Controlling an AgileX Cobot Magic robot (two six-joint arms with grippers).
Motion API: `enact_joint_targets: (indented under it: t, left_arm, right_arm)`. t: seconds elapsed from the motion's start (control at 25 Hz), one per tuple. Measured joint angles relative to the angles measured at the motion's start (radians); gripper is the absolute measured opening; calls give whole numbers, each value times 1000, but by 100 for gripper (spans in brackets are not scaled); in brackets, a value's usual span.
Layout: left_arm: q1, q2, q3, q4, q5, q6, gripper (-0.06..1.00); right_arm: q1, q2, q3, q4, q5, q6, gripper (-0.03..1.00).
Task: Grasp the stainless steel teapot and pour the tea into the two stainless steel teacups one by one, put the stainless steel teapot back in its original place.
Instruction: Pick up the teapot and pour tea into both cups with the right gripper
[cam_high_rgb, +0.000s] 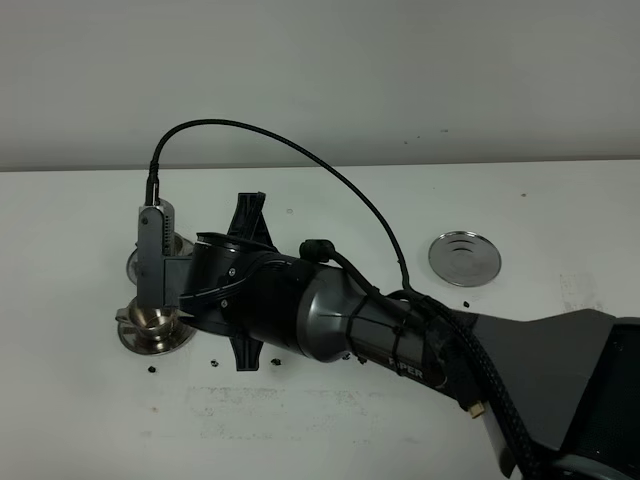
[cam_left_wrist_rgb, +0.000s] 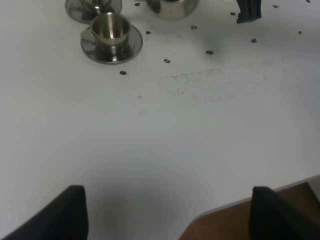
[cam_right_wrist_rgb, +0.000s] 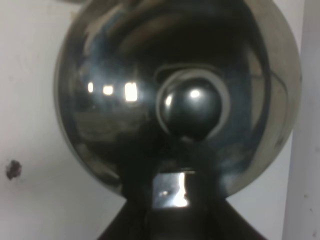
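Clamped shut, the right gripper (cam_right_wrist_rgb: 172, 200) holds the stainless steel teapot (cam_right_wrist_rgb: 125, 100) by its loop handle, and its wrist camera looks straight down on the knobbed lid (cam_right_wrist_rgb: 192, 112). From the high camera the pot is hidden under the right arm (cam_high_rgb: 330, 310), which reaches across to the left side of the table (cam_high_rgb: 80, 420). Whether the pot's base rests on the surface cannot be told.

At the far left stand the two cups on their saucers. The far teacup (cam_left_wrist_rgb: 92, 5) is mostly covered by the wrist from above. The near teacup (cam_high_rgb: 152, 322) sits upright and in plain sight, just beside the wrist. In the left wrist view the teapot's lower body (cam_left_wrist_rgb: 172, 7) shows just to the side of both cups.

A black cable (cam_high_rgb: 300, 145) arcs over the arm. Further right, well apart from the cups, the round steel disc (cam_high_rgb: 464, 258) lies flat and bare.

The tabletop is white, with small dark specks (cam_left_wrist_rgb: 166, 61) scattered on it and a faint scuffed patch (cam_high_rgb: 260, 400) toward the front. A plain pale grey wall (cam_high_rgb: 400, 70) rises behind its far edge. Brown floor (cam_left_wrist_rgb: 235, 225) shows past the table's front edge.

The left gripper (cam_left_wrist_rgb: 167, 195) hangs over bare table with its fingers (cam_left_wrist_rgb: 70, 215) spread wide, holding nothing.
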Motion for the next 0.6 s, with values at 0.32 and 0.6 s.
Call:
enact_joint_targets:
  t: [0.32,0.6]
  left_arm:
    - [0,0,0,0,0,0,64]
    - [0,0,0,0,0,0,64]
  right_arm:
    - [6,22,0,-45,14,-26,21]
    - [24,49,0,-95,15,-44,21]
